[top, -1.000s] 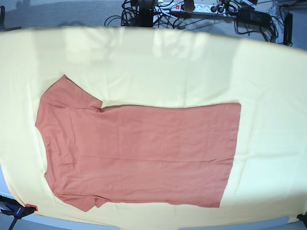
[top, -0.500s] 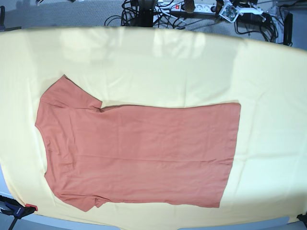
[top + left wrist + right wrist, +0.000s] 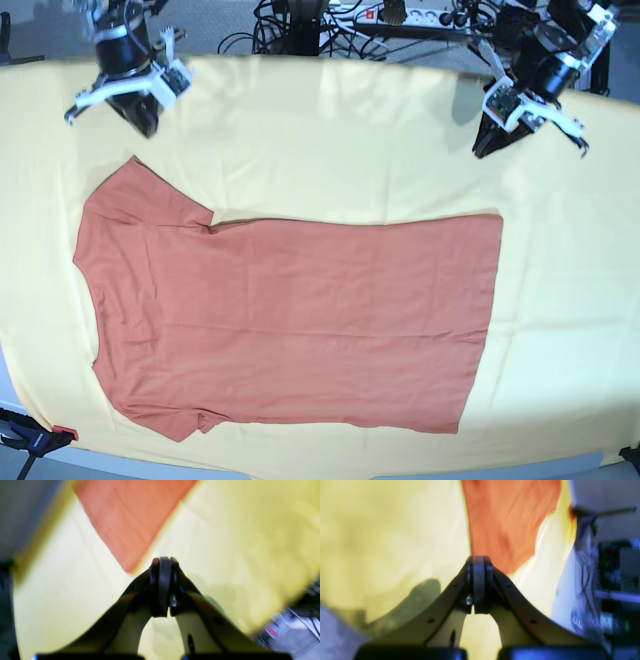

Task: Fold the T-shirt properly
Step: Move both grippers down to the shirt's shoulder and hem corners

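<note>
Both our grippers come in over the edge nearest the robot, fingers pressed together with nothing between them: our right gripper [image 3: 147, 130] just off the tip of the upper sleeve [image 3: 150, 195], our left gripper [image 3: 480, 152] near the hem corner on its side. Below them the T-shirt [image 3: 300, 320] lies spread flat on the pale yellow cloth [image 3: 330, 150], neckline [image 3: 93, 315] toward our right arm and hem [image 3: 487, 330] toward our left.

What worries us is the first pinch. If we descend with the fingers closed, we may merely push the edge and ruck up the body; if we open but dip too deep, we could catch the pale yellow cloth too and drag everything along. Too shallow, and thin cotton may slip or only its top layer lift. The lower sleeve [image 3: 175, 420] already looks bunched, so a fold over it could come out lumpy. Uneven lifting by our two arms would likely skew the fold.
</note>
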`<state>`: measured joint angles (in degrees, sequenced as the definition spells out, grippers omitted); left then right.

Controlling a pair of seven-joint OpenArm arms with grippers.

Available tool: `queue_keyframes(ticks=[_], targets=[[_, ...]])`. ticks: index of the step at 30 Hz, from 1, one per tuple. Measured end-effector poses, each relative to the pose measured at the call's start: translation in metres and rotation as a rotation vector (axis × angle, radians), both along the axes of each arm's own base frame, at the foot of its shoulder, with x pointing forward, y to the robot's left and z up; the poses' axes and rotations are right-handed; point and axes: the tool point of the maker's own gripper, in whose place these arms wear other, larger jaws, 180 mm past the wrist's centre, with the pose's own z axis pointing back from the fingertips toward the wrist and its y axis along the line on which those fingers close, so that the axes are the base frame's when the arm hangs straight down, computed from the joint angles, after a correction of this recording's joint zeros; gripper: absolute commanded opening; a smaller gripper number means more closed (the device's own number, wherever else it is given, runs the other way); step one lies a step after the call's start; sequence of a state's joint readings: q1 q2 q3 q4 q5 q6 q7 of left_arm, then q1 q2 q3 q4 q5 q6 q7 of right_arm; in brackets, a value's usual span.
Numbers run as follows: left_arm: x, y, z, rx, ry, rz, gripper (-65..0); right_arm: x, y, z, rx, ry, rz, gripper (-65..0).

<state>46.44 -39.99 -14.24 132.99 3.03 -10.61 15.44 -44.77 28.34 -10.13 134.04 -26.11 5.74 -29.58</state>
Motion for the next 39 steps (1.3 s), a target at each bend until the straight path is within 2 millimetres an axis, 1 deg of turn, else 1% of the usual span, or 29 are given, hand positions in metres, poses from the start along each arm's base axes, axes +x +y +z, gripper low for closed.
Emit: queue_keyframes(ticks=[1, 3, 5, 6, 7, 8, 9, 10, 11, 12, 13, 14, 16, 20, 25, 26, 29, 30, 33, 34, 35, 36, 37, 39], targets=[[0.005, 0.003, -0.001, 0.000, -0.013, -0.008, -65.0, 0.003, 0.006, 0.002, 0.020, -0.004, 0.029, -65.0], [0.009, 0.014, -0.019, 0.030, 0.020, -0.027, -65.0, 0.008, 0.013, 0.002, 0.042, 0.003, 0.062, -65.0], [0.012, 0.021, -0.036, 0.049, 0.059, -0.081, -65.0, 0.019, 0.015, 0.011, 0.048, -0.043, 0.067, -65.0], [0.015, 0.024, -0.042, 0.054, 0.075, -0.112, -65.0, 0.024, 0.015, 0.013, 0.059, -0.062, 0.066, -62.0], [0.019, 0.028, -0.049, 0.064, 0.086, -0.138, -65.0, 0.028, 0.014, 0.010, 0.071, -0.064, 0.059, -57.4], [0.024, 0.033, -0.055, 0.078, 0.097, -0.160, -60.5, 0.029, 0.011, 0.001, 0.059, -0.048, 0.057, -52.9], [0.028, 0.037, -0.061, 0.089, 0.109, -0.177, -53.4, 0.029, 0.007, -0.010, 0.048, -0.020, 0.049, -48.7], [0.033, 0.042, -0.066, 0.100, 0.120, -0.187, -45.0, 0.028, 0.003, -0.020, 0.035, 0.003, 0.039, -45.4], [0.039, 0.046, -0.072, 0.116, 0.130, -0.191, -36.8, 0.029, -0.002, -0.028, 0.021, 0.024, 0.027, -43.0], [0.044, 0.050, -0.077, 0.130, 0.141, -0.195, -29.6, 0.030, -0.007, -0.035, 0.009, 0.035, 0.015, -42.1], [0.048, 0.054, -0.083, 0.158, 0.153, -0.208, -24.9, 0.031, -0.010, -0.040, 0.003, 0.045, 0.008, -42.1], [0.053, 0.059, -0.089, 0.191, 0.162, -0.218, -23.0, 0.033, -0.012, -0.043, -0.001, 0.046, 0.006, -42.1], [0.067, 0.066, -0.094, 0.237, 0.159, -0.232, -23.0, 0.037, -0.013, -0.044, -0.003, 0.041, 0.006, -42.1], [0.099, 0.065, -0.091, 0.276, 0.123, -0.268, -23.0, 0.040, -0.014, -0.043, -0.001, 0.027, -0.001, -42.1], [0.128, 0.059, -0.099, 0.322, 0.111, -0.319, -23.0, 0.040, -0.015, -0.043, -0.005, 0.029, -0.009, -42.0], [0.132, 0.058, -0.101, 0.334, 0.113, -0.330, -23.0, 0.039, -0.017, -0.044, -0.008, 0.035, -0.015, -40.8], [0.143, 0.054, -0.105, 0.356, 0.109, -0.352, -23.0, 0.041, -0.021, -0.042, -0.009, 0.020, -0.039, -32.9], [0.146, 0.051, -0.105, 0.363, 0.107, -0.361, -23.0, 0.041, -0.023, -0.041, -0.009, 0.015, -0.049, -31.1], [0.154, 0.045, -0.108, 0.367, 0.106, -0.377, -23.1, 0.045, -0.033, -0.037, -0.021, 0.000, -0.073, -30.3], [0.158, 0.043, -0.109, 0.367, 0.103, -0.378, -24.2, 0.046, -0.037, -0.035, -0.028, -0.005, -0.083, -30.3], [0.160, 0.042, -0.110, 0.366, 0.104, -0.378, -27.6, 0.047, -0.041, -0.035, -0.039, -0.002, -0.085, -30.3], [0.161, 0.040, -0.112, 0.365, 0.110, -0.381, -33.1, 0.047, -0.044, -0.035, -0.039, 0.007, -0.087, -30.3], [0.161, 0.037, -0.114, 0.361, 0.111, -0.381, -40.7, 0.046, -0.046, -0.037, -0.013, 0.026, -0.091, -30.3], [0.159, 0.034, -0.118, 0.359, 0.123, -0.386, -58.6, 0.043, -0.048, -0.046, 0.012, 0.078, -0.069, -30.3]])
